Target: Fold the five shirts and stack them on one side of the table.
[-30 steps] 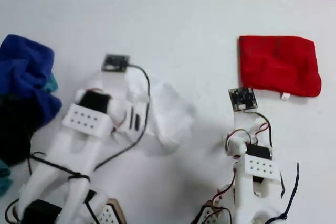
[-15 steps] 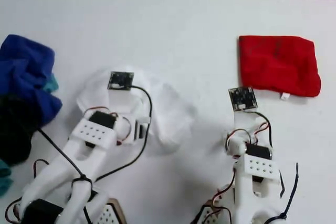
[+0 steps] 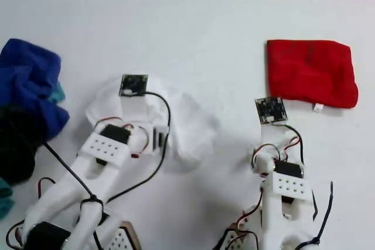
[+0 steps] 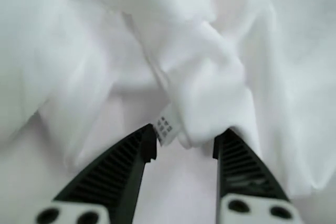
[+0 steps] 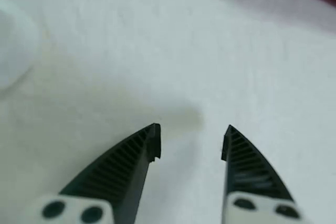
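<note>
The red shirt (image 3: 310, 73) lies folded near the right edge of the tabletop (image 3: 205, 27), and a blue-and-dark heap (image 3: 28, 83) sits at its left edge, so the crumpled white shirt (image 3: 188, 122), left of centre, looks to be the one in hand. The left claw (image 4: 185, 137) hangs spread over it. Its wrist view shows what the high view hides: a bunched ridge between the tips, which it should pinch next. The right claw (image 5: 190, 132) is spread over bare tabletop.

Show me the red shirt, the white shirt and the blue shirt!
red shirt (image 3: 310, 73), high view, middle of folded cloth
white shirt (image 3: 190, 124), high view, crumpled right side
blue shirt (image 3: 29, 77), high view, top of heap
</note>
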`<state>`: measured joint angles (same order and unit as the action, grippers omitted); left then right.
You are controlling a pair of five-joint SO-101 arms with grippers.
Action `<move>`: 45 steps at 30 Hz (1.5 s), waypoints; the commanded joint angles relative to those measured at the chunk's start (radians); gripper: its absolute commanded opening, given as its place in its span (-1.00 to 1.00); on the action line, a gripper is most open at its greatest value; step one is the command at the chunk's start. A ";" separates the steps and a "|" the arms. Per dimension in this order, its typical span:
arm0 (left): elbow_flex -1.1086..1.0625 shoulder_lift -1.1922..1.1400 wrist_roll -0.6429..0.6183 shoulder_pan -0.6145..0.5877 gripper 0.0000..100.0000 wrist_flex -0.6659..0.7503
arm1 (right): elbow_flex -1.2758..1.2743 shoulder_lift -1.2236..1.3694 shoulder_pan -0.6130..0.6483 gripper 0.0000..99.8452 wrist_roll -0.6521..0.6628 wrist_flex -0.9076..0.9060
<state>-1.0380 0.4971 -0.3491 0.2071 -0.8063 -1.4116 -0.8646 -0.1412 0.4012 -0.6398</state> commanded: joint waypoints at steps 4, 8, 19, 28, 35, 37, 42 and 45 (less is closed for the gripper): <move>-0.001 0.020 -0.012 0.012 -0.62 0.086 | 0.005 -0.024 0.004 -0.62 -0.006 0.015; 0.001 0.020 -0.008 0.012 -0.94 0.100 | 0.005 -0.024 0.004 -0.62 -0.006 0.015; 0.007 0.031 -0.011 0.011 -0.95 -0.006 | 0.005 -0.024 0.004 -0.62 -0.006 0.015; 0.127 0.031 0.051 0.025 -0.95 -0.354 | 0.005 -0.024 0.004 -0.62 -0.006 0.015; 0.306 0.021 0.077 0.127 -0.94 -0.617 | 0.005 -0.024 0.004 -0.62 -0.006 0.015; 0.283 0.021 0.080 0.138 -0.94 -0.586 | 0.005 -0.024 0.004 -0.62 -0.006 0.015; 0.119 0.021 0.072 0.132 -0.61 -0.393 | 0.005 -0.024 0.004 -0.62 -0.006 0.015; 0.048 0.028 0.028 0.110 -0.34 -0.310 | 0.005 -0.024 0.004 -0.62 -0.006 0.015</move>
<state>-0.9505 0.4971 -0.2831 0.3314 -1.1914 -1.4116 -0.8646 -0.1412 0.4012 -0.6398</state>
